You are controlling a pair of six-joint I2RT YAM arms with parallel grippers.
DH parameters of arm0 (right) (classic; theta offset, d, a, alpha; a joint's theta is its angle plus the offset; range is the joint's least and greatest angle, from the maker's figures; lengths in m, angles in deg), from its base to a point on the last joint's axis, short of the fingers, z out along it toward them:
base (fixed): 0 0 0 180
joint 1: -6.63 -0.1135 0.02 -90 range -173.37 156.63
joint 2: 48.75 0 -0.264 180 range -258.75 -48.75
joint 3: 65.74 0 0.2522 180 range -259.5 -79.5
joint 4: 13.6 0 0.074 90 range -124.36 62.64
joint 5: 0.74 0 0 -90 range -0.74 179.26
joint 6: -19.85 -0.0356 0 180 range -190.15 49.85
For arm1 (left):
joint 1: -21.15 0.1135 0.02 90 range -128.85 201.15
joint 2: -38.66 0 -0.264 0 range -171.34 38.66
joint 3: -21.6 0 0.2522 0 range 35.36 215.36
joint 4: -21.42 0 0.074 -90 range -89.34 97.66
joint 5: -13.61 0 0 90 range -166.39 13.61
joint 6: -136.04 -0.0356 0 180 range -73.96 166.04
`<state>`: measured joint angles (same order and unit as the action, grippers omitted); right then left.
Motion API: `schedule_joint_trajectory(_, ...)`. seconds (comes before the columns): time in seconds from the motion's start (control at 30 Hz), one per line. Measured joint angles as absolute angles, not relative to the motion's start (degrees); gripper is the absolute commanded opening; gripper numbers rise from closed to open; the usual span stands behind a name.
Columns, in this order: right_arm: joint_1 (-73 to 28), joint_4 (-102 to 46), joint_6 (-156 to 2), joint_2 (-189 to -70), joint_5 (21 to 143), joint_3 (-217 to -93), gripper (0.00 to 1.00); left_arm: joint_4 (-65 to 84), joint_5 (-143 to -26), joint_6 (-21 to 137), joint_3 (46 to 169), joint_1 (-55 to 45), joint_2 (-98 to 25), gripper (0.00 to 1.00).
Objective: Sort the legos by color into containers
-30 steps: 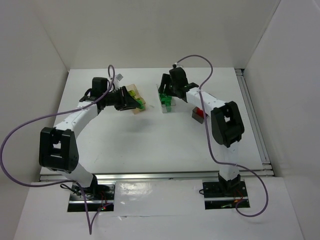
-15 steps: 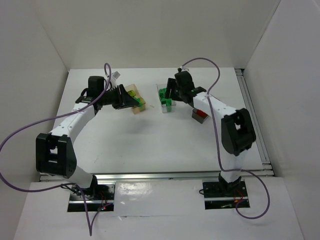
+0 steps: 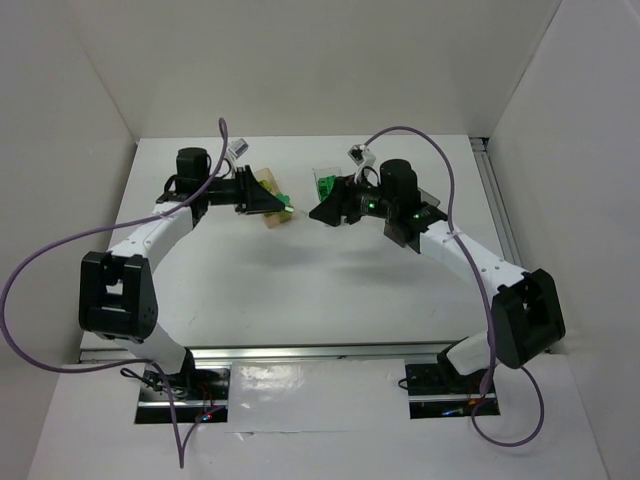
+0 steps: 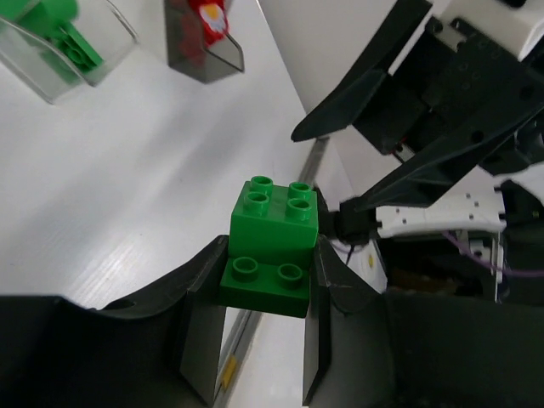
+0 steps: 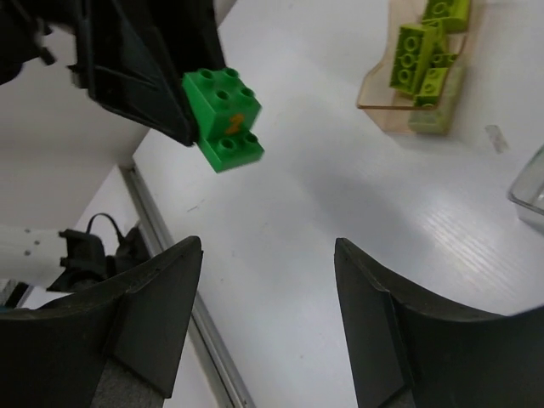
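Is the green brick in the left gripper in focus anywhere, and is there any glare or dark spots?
Left wrist: green brick crisp, well lit. Right wrist: brick slightly blurred, and right gripper is nearly black, detail lost. Top external: even light, soft shadows on the table, brick too small to judge.

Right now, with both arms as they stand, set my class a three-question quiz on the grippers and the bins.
1. True or false: the right gripper is shut.
2. What lies in the orange-tan bin? A) blue bricks B) yellow-green bricks C) nothing
3. Fill in: the left gripper grips a lego stack coloured ____.
Key: 1 false, it is open and holds nothing. 2 B. 3 green.
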<state>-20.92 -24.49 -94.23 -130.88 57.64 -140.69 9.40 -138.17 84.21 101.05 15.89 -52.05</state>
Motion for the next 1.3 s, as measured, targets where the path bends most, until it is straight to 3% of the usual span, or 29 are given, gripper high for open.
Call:
schedule_joint_trajectory(0.17, -21.1, -22.2, -94.5, -131.0, 52.5, -140.7, 0.58, 5.9, -142.7, 81.6, 102.6, 14.3, -55.1, 0.0)
schedule_joint_trajectory(0.27, -21.4, -20.6, -94.8, -132.3, 50.4, -141.4, 0.58, 4.0, -144.0, 80.3, 103.5, 13.6, -56.0, 0.0)
schedule_joint_trajectory(0.37, -21.6, -19.5, -95.1, -133.8, 49.3, -141.9, 0.7, 3.2, -144.7, 79.1, 103.7, 13.5, -56.0, 0.0)
schedule_joint_trajectory(0.6, -22.1, -17.9, -96.0, -138.3, 47.7, -144.2, 0.7, 0.0, -144.9, 76.1, 104.9, 12.8, -56.0, 0.0)
schedule_joint_trajectory(0.93, -22.1, -11.5, -101.3, -141.9, 44.2, -144.2, 0.53, -1.2, -145.2, 74.5, 104.9, 11.9, -55.9, 0.0)
schedule_joint_trajectory(1.13, -22.1, -6.3, -104.4, -142.3, 42.1, -144.2, 0.51, -1.3, -145.8, 73.0, 104.9, 11.9, -55.3, 0.0)
schedule_joint_trajectory(1.3, -22.1, -2.1, -107.2, -144.6, 39.3, -144.2, 0.39, -1.9, -146.0, 71.8, 104.8, 11.8, -54.3, 0.0)
